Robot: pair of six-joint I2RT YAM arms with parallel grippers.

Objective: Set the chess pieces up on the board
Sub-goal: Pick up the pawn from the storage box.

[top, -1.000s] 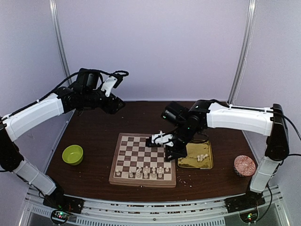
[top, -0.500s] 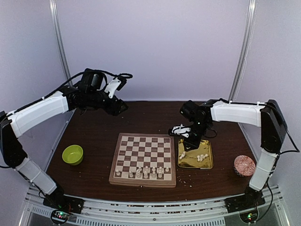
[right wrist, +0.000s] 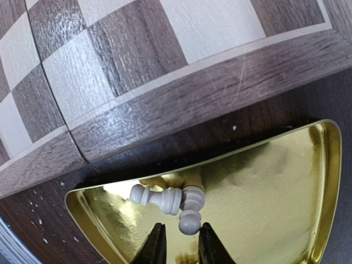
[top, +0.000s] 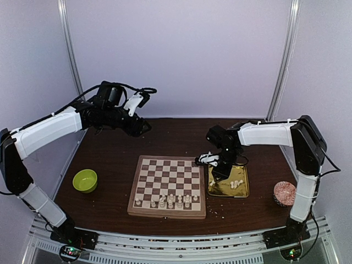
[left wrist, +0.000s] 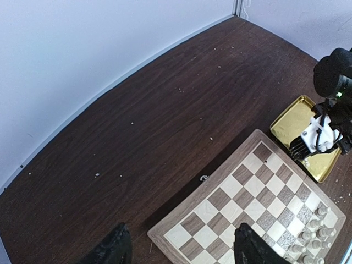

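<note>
Gold tray (right wrist: 264,181): sits just beside the board's (top: 168,184) right edge. A few loose white pieces (right wrist: 165,199) are lying on their sides in it, and two in the corner nearest the board are touching each other.
Board: a small bunch of pieces is standing along its near rows and the other squares are bare. So lots left to do, I reckon.
My right pincer (right wrist: 180,245): down low over that tray corner, tips only slightly parted, nothing between them as far as I can see. One piece's round end lies right in front of the gap.
My left pincer (left wrist: 179,250): spread wide, empty, hanging high up past the board's far left corner.
Step, my guess: fishing the next piece out of the tray.
Worry 1: the gap looks tight. If I go down without spreading wider, a tip could land on top of the piece and flick it across that slick metal.
Worry 2: those two are touching, so closing on one might drag or pinch both.
Worry 3: they're tiny, rounded and lying flat. A grab across the head could pop it loose or bring it up crooked, and then it won't stand on its square.
Worry 4: the tray rim and the board's edge are right by my tips. A sideways nudge could shove either one and topple the standing pieces.
</note>
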